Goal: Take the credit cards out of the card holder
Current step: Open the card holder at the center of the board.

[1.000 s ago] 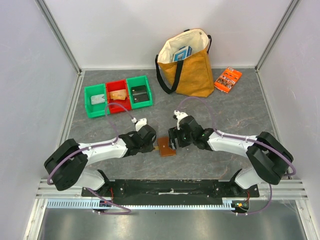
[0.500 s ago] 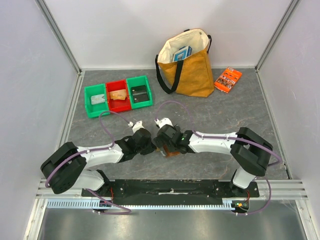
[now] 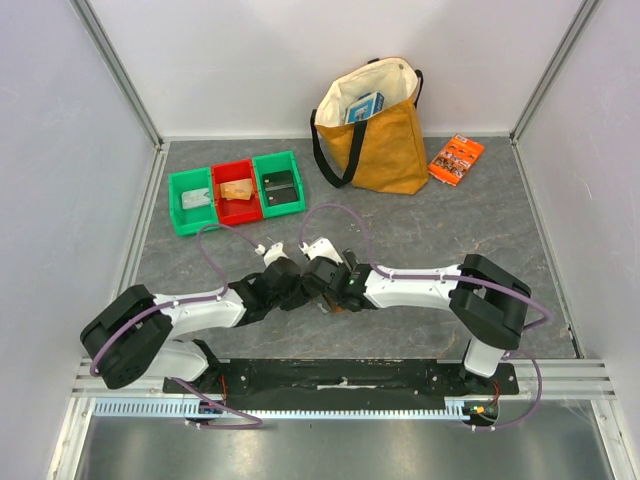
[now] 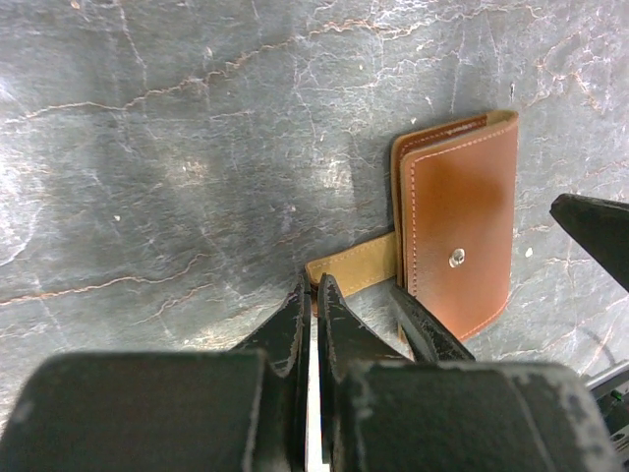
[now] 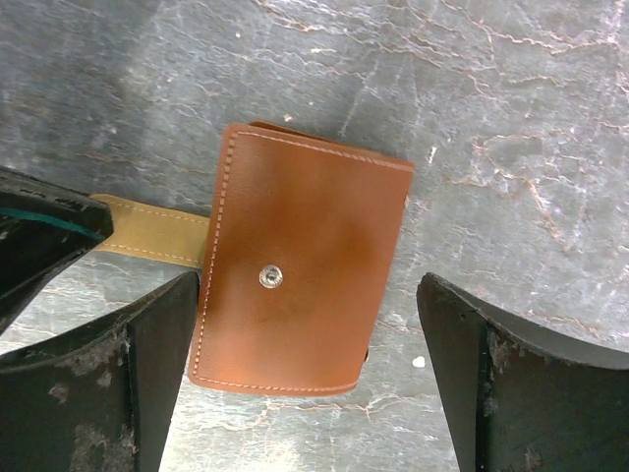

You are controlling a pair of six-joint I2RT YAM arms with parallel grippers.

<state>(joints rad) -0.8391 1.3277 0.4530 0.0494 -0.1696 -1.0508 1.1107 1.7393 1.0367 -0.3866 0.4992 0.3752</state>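
Two jobs here: lower right gripper, spread wide astride the closed card holder lying flat on the table, to pin it; peel back the tab with left gripper, fingers pressed together at its end (actual pinch unclear).

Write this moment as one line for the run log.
card holder: closed, lying flat | tab: sticking out | left gripper: shut, tips at tab end | right gripper: open, astride card holder | cards: none visible
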